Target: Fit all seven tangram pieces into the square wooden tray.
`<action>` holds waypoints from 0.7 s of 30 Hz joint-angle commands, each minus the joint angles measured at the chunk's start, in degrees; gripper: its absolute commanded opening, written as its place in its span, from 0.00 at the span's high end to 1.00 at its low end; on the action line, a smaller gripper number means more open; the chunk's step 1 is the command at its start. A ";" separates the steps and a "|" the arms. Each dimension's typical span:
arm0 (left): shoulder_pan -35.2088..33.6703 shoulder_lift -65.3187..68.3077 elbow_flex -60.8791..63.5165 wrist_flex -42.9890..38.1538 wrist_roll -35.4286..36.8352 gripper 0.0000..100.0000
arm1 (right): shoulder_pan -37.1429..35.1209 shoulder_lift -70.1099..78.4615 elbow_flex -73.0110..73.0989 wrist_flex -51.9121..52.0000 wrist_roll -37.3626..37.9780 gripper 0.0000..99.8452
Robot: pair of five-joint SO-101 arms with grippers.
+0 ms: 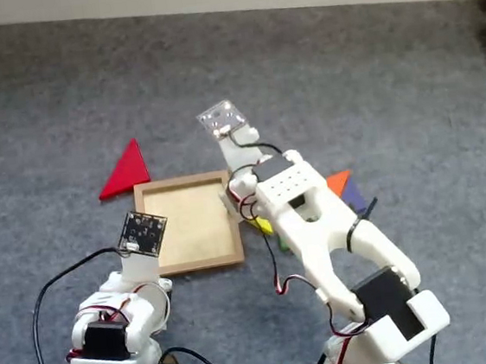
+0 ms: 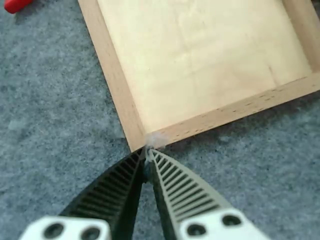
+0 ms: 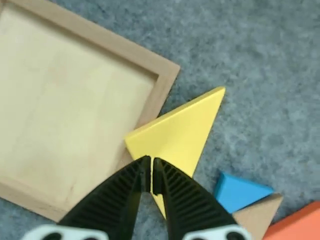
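- wooden tray point(image 1: 182, 182) lies flat on the grey carpet point(image 1: 387, 62), nothing inside it
- yellow triangle point(image 3: 180, 130) sits just outside the tray, one corner over its rim
- right claw point(image 3: 151, 162) is above that triangle's edge, jaws pinched to a thin slit, holding it
- left claw point(image 2: 148, 154) is closed too, tip at the tray's near corner
- blue piece point(image 3: 240, 192), tan piece point(image 3: 257, 217) & orange piece point(image 3: 300, 225) are bunched near the yellow one
- red triangle point(image 1: 126, 171) lies at the tray's far corner on the left arm's side, apart from the others
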 commanded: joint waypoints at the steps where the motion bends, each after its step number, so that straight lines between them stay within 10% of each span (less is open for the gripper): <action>1: 0.75 -2.77 1.19 0.35 0.35 0.99 | 0.84 2.95 -3.12 -1.89 1.05 0.98; 21: 0.75 -2.77 1.19 0.35 0.35 0.99 | -10.15 9.27 -6.11 -1.89 1.05 0.98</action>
